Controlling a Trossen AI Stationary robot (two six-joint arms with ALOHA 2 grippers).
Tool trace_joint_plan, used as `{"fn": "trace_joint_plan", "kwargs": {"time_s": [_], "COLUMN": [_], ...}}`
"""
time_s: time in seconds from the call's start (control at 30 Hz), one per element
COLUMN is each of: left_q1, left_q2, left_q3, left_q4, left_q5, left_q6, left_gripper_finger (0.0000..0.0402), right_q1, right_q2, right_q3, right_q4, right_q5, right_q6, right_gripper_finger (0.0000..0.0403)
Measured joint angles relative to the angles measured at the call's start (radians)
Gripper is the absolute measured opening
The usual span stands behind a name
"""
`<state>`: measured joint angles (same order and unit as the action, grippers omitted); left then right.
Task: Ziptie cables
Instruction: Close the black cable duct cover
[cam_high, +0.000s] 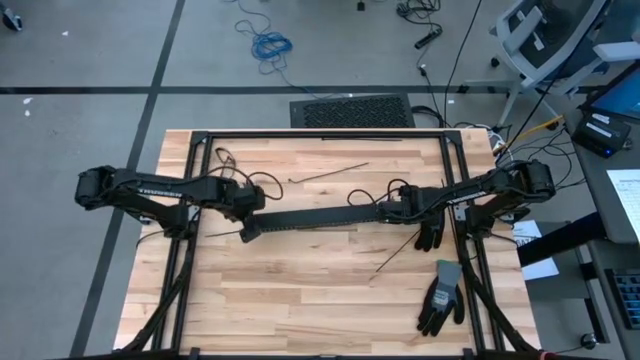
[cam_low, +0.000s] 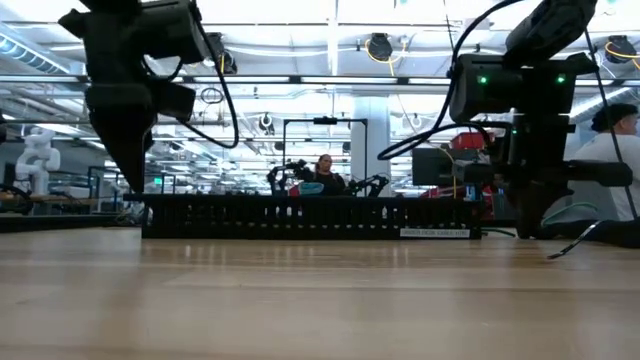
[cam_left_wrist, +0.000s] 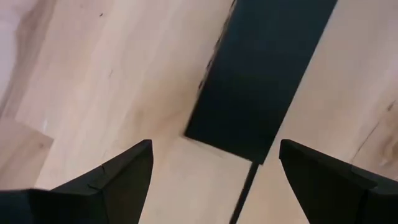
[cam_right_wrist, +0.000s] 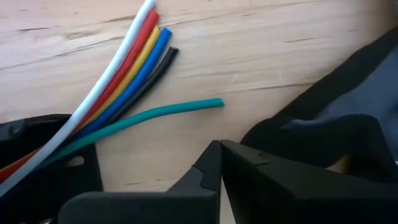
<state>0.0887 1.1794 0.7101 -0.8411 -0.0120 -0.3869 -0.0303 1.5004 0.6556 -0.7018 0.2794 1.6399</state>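
Now the long black tray (cam_high: 310, 217) sits mid-table between both arms. The left gripper (cam_left_wrist: 211, 180) hangs over its end, fingers wide, holding nothing. The right gripper (cam_right_wrist: 219, 163) is pinched tight and empty. The cables (cam_right_wrist: 121, 74) poke out of the tray's other end: white, red, yellow, blue, black, flat together. The green one strays, so a tie could miss it.

long black slotted plastic bar (cam_high: 310, 218): table centre | grey-and-black work glove (cam_high: 442, 296): near right | thin black zip-tie strip (cam_high: 330, 174): far centre

Bright overhead light, blurred wrist views
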Motion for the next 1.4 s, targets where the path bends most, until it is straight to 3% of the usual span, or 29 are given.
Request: {"fn": "trace_joint_plan", "kwargs": {"time_s": [0.33, 0.73, 0.93, 1.2, 1.4], "left_q1": [0.001, 0.002, 0.002, 0.001, 0.003], "left_q2": [0.038, -0.007, -0.056, -0.085, -0.048], "left_q3": [-0.005, 0.089, 0.145, 0.147, 0.137], "left_q4": [-0.026, -0.05, -0.188, -0.364, -0.583], "left_q5": [-0.004, -0.018, -0.043, -0.081, -0.137], "left_q6": [-0.002, 0.029, 0.028, 0.023, -0.079], "left_gripper_finger": [0.0341, 0.0341, 0.0341, 0.0341, 0.0341], "right_q1": [0.013, 0.057, 0.069, 0.067, 0.072], "right_q2": [0.026, 0.026, 0.034, 0.085, 0.086], "right_q3": [-0.002, 0.026, 0.069, 0.071, 0.071], "right_q4": [0.01, 0.081, 0.234, 0.286, 0.284], "right_q5": [-0.007, -0.001, -0.084, -0.035, -0.024], "right_q6": [-0.001, 0.074, 0.043, 0.042, 0.042], "right_gripper_finger": [0.0, 0.0, 0.0, 0.0, 0.0]}}
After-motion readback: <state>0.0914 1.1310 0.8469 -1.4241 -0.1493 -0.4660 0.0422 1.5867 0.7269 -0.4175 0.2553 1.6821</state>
